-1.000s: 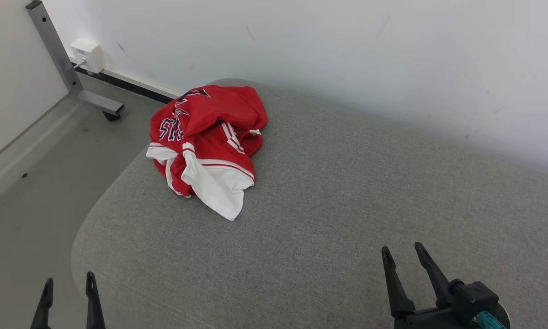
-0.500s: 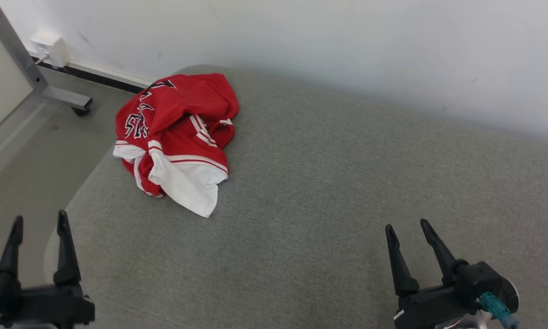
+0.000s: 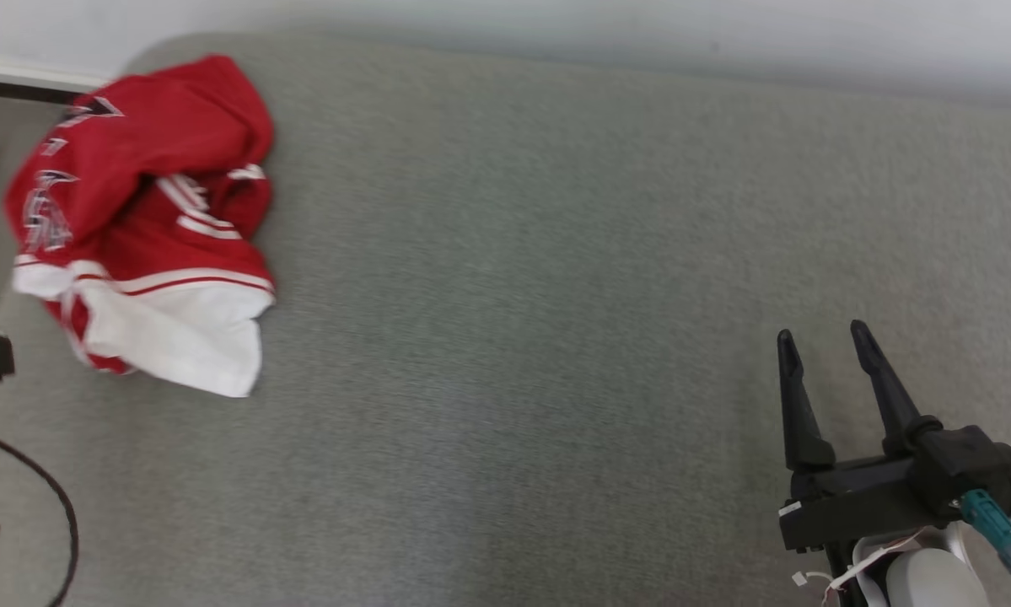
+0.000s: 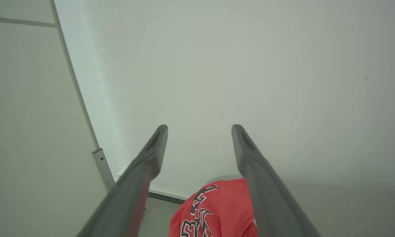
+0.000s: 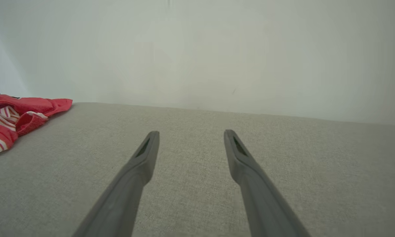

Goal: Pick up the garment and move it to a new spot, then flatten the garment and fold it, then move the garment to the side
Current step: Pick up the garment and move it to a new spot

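While the head view laid out the whole crumpled garment [image 3: 142, 219], white hem and all, at about ten o'clock on the grey cushion [image 3: 513, 337], the left wrist view caught its red top with black lettering, plus a metal post [image 4: 102, 168] by the wall. Its long axis ran roughly twelve to six, white end toward six. The left gripper [image 4: 200, 126] hung close by, fingers spread and empty. The right gripper [image 3: 821, 333] stood released at four o'clock, well apart.
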Motion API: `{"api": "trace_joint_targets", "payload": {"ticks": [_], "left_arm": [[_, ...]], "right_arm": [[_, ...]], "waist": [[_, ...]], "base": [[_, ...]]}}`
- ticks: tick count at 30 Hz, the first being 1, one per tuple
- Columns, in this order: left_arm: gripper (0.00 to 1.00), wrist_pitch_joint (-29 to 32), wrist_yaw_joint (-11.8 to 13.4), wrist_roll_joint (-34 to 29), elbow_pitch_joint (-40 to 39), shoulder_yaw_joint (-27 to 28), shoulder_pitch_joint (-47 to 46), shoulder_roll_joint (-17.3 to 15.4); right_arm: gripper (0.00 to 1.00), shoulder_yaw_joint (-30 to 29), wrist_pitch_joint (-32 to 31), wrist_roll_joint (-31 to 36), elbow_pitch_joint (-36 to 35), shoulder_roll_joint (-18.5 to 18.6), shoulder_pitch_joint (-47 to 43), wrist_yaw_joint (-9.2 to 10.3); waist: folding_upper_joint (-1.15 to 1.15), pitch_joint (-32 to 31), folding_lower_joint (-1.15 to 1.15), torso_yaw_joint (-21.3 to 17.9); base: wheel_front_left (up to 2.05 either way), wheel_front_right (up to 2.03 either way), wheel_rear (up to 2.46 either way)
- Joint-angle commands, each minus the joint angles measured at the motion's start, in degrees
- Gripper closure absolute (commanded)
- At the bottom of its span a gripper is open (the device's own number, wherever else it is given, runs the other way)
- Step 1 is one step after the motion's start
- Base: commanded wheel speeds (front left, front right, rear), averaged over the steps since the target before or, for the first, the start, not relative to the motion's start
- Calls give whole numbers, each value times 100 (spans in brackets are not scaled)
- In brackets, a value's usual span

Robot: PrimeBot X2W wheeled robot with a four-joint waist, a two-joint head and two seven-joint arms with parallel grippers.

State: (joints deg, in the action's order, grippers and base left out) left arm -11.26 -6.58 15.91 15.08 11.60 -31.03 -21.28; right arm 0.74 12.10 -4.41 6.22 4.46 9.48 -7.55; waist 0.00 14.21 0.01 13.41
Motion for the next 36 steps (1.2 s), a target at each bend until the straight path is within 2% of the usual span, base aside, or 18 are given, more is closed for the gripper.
{"api": "trace_joint_targets", "payload": {"ticks": [1,9,17,28,29,30,31,36], "left_arm": [[0,75,-26,25,88,-8,-183,-57],[0,509,-40,-9,952,-205,-859,-493],[0,842,-65,27,2055,-287,-769,-865],[0,952,-69,107,3057,-427,-819,-993],[16,918,-56,98,3123,-441,-838,-994],[66,813,-53,65,3152,-466,-858,-1001],[100,674,-7,20,3164,-483,-877,-1022],[100,124,-9,-56,3260,-543,-1054,-1099]], "right_arm": [[0,-35,24,27,-59,10,71,12],[0,-83,74,40,-118,-39,198,12],[0,-94,139,30,-76,-89,236,12],[0,-46,190,-23,-66,-121,298,12],[0,-43,196,-31,-64,-122,299,12],[0,-47,203,-35,-56,-120,297,12],[0,-50,207,-37,-44,-121,294,12],[0,-6,219,-81,65,-128,254,12]], "waist": [[0,749,-1,-738],[0,1005,-1,-1035],[0,1020,-1,-1177],[0,1010,-1,-1223],[0,996,-1,-1223],[0,980,-1,-1217],[0,962,-1,-1213],[0,768,-1,-1197]], "base": [[0,0,0],[0,0,0],[0,0,0],[0,0,0],[0,0,0],[0,0,0],[0,0,0],[0,0,0]]}}
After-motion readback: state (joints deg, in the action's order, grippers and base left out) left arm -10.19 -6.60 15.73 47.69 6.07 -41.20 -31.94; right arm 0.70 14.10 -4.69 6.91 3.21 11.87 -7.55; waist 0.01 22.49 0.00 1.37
